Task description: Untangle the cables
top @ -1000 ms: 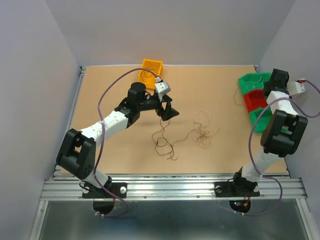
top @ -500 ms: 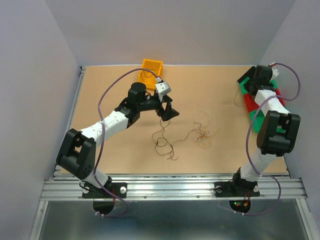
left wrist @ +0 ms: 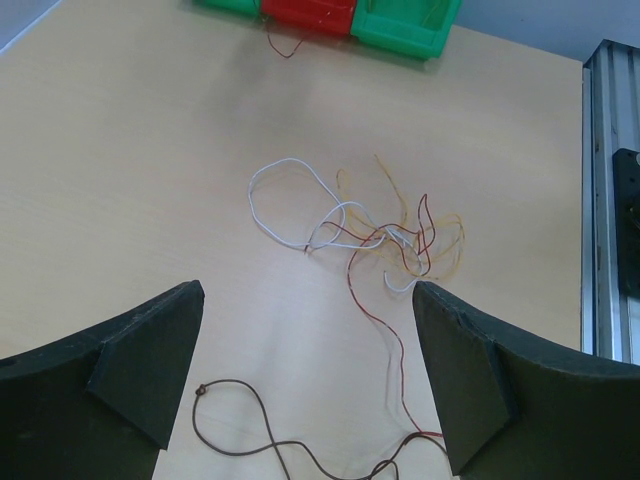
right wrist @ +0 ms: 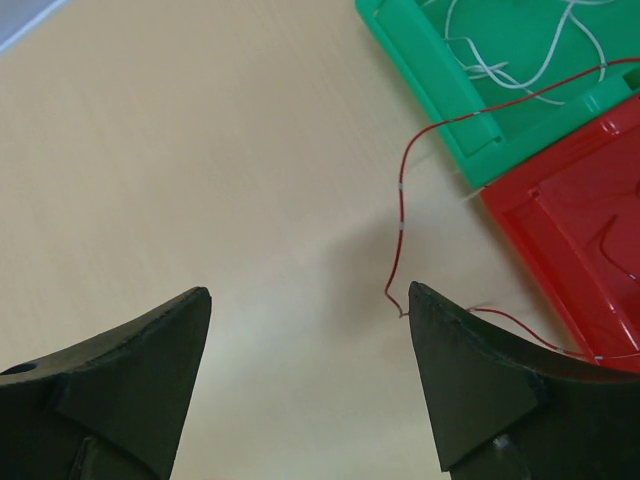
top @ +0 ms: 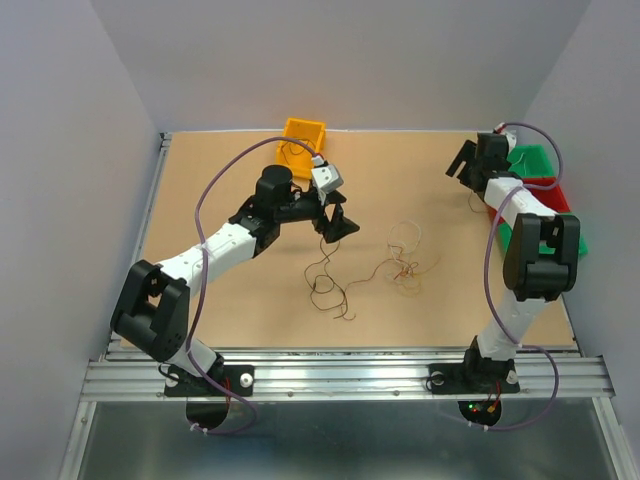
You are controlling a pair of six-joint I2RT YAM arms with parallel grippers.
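Observation:
A loose tangle of cables point(left wrist: 385, 235) in white, yellow and red lies mid-table, also in the top view as the tangle point(top: 405, 262). A dark brown cable point(left wrist: 245, 405) curls on the table just below my left gripper point(left wrist: 308, 298), which hovers open and empty; from above the left gripper point(top: 340, 218) sits left of the tangle and the brown cable point(top: 328, 285) trails toward the front. My right gripper point(right wrist: 308, 295) is open over bare table, holding nothing. A thin red cable point(right wrist: 400, 225) hangs out of the bins beside its right finger.
A green bin point(right wrist: 480, 90) holding white wires point(right wrist: 520, 50) and a red bin point(right wrist: 580, 230) sit at the right edge, with the bins point(top: 535, 180) behind the right arm. An orange bin point(top: 303, 135) stands at the back. A metal rail point(left wrist: 610, 200) borders the table.
The right arm has swung left, off the green and red bins and out over the table beside them. The left arm and the cables on the table have not moved.

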